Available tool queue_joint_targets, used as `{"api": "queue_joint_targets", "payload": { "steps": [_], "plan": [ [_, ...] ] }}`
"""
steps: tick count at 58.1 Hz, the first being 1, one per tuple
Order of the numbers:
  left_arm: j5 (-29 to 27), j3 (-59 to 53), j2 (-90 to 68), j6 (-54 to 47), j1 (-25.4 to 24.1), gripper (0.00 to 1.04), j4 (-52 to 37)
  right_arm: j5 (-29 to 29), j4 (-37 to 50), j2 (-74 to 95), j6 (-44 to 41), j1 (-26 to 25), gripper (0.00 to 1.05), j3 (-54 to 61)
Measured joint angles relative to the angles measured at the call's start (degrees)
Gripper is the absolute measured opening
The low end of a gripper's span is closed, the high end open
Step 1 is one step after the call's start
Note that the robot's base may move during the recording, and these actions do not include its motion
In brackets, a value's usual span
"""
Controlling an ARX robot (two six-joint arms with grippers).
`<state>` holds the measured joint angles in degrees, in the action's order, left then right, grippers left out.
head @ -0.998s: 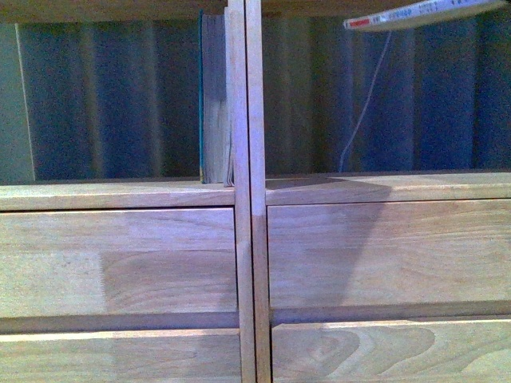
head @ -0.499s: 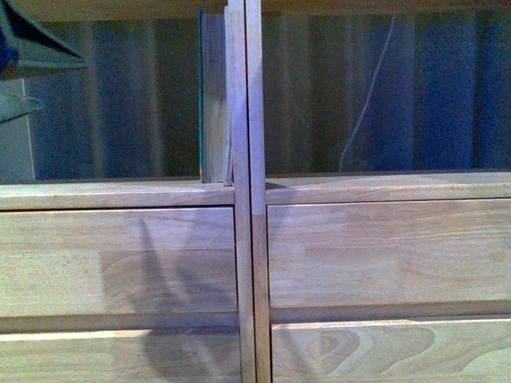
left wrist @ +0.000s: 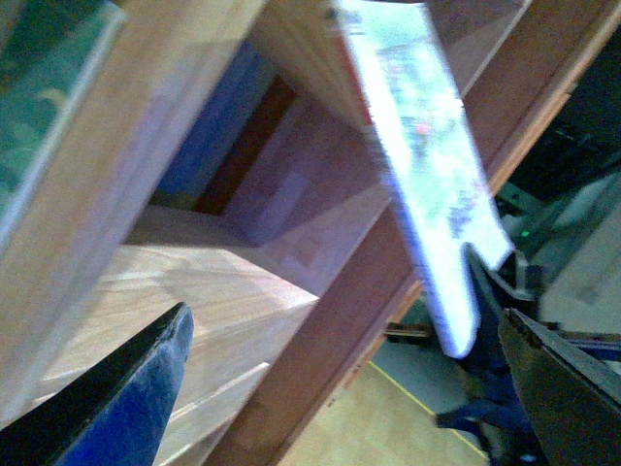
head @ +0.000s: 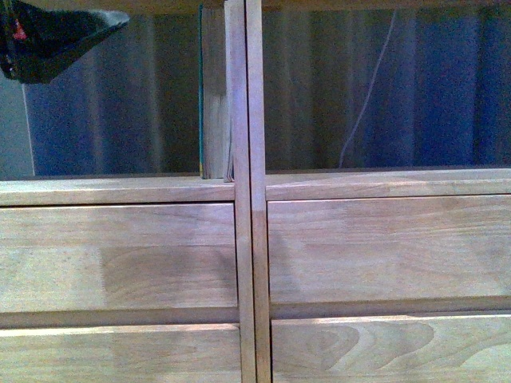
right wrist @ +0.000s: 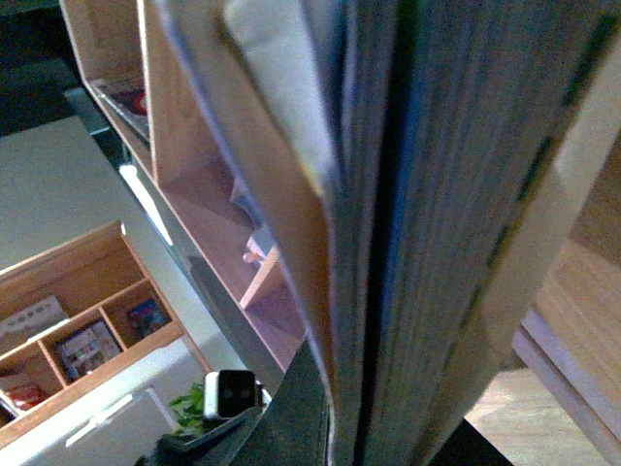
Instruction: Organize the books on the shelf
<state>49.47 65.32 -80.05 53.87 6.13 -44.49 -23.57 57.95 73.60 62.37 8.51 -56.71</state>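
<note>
The teal book (head: pixel 212 92) stands upright in the shelf's (head: pixel 247 191) left compartment, pressed against the centre divider. In the front view my left gripper (head: pixel 48 36) hangs at that compartment's top left corner. In the left wrist view it (left wrist: pixel 349 388) is open with nothing between its fingers (left wrist: pixel 136 398). The white paperback (left wrist: pixel 427 165) shows there tilted in front of the shelf frame. My right gripper (right wrist: pixel 335 427) is shut on it at its lower end. The paperback's page edges (right wrist: pixel 398 243) fill the right wrist view.
Plain drawer fronts (head: pixel 120 259) lie under both compartments. A white cable (head: pixel 363 104) hangs behind the open-backed right compartment. A separate low cabinet (right wrist: pixel 78 330) with small books stands on the floor farther off, with a small device (right wrist: pixel 233 393) and a plant near it.
The white paperback, at the top right of the front view a second ago, has risen out of that view. My left gripper has come into the top left corner.
</note>
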Motion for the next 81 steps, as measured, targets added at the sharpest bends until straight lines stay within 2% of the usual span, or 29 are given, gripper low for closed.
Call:
{"api": "queue_joint_targets", "payload": {
  "steps": [9, 28, 38, 47, 58, 81],
  "plan": [
    [1.2, 0.0, -0.5, 5.8, 1.3, 0.97, -6.7, -1.1, 3.0, 3.7, 1.3, 2.6, 0.07, -1.2],
    [1.8, 0.8, -2.8, 9.3, 2.1, 0.97, -10.5, -7.7, 7.6, 4.6, 2.2, 9.5, 0.07, -1.8],
    [3.0, 1.4, -3.6, 13.5, 3.2, 0.97, -17.4, -7.8, 9.4, 6.2, 2.6, 10.4, 0.07, -1.3],
    [3.3, 2.3, -4.0, 15.0, 4.7, 0.97, -19.5, -8.4, 10.7, 6.3, 3.3, 10.4, 0.07, -0.1],
    [2.8, 3.5, -4.9, 15.3, 6.4, 0.7, -19.8, -10.6, 12.4, 6.3, 4.4, 10.2, 0.07, 1.2],
    [2.3, 3.4, -5.4, 13.0, 9.1, 0.16, -22.0, -11.0, 15.9, 4.8, 7.0, 10.0, 0.07, 3.0]
  ]
}}
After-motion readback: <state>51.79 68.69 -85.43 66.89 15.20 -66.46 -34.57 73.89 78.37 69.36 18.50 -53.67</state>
